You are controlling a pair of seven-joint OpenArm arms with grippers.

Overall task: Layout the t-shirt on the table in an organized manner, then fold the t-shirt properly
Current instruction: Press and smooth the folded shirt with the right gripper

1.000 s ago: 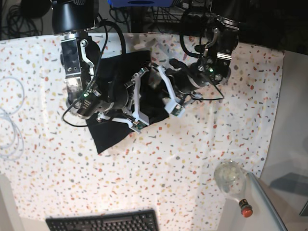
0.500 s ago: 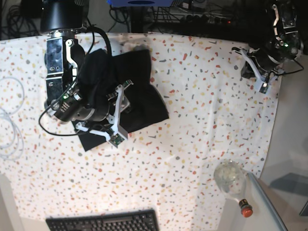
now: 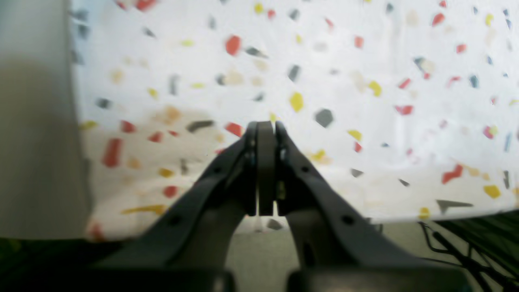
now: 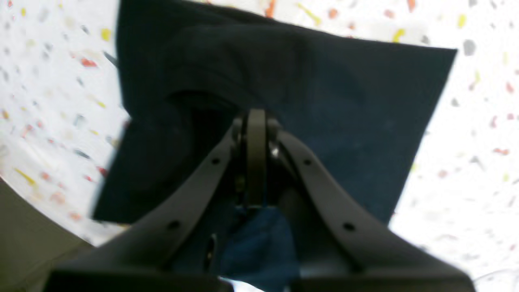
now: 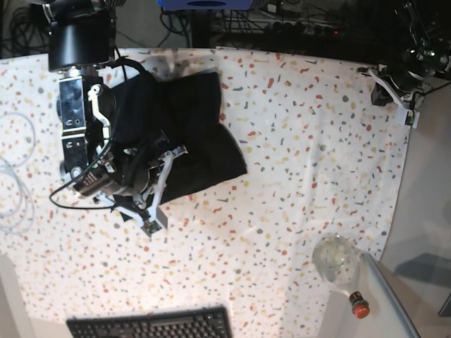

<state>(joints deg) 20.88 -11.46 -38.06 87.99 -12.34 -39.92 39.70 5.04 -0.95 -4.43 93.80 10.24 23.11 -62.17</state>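
The black t-shirt [image 5: 201, 127] lies in a folded bundle on the speckled table [image 5: 296, 176], at the back left. My right gripper [image 5: 150, 225] hovers at the bundle's near-left corner. In the right wrist view its pads meet over the t-shirt [image 4: 344, 101], and I see no cloth pinched between them. My left gripper [image 5: 403, 109] is far from the shirt, at the table's back right corner. In the left wrist view the left gripper [image 3: 265, 125] is shut on nothing above the flecked cloth [image 3: 365, 61].
A black keyboard [image 5: 151, 325] sits at the front edge. A clear bottle [image 5: 337, 259] with a red cap [image 5: 360, 306] lies at the front right. White cable loops [image 5: 14, 176] rest at the left. The table's right edge [image 5: 407, 183] is near the left arm.
Both grippers were together over the shirt's middle. The left arm has swung away to the back right corner. The right arm has slid toward the shirt's near-left corner.
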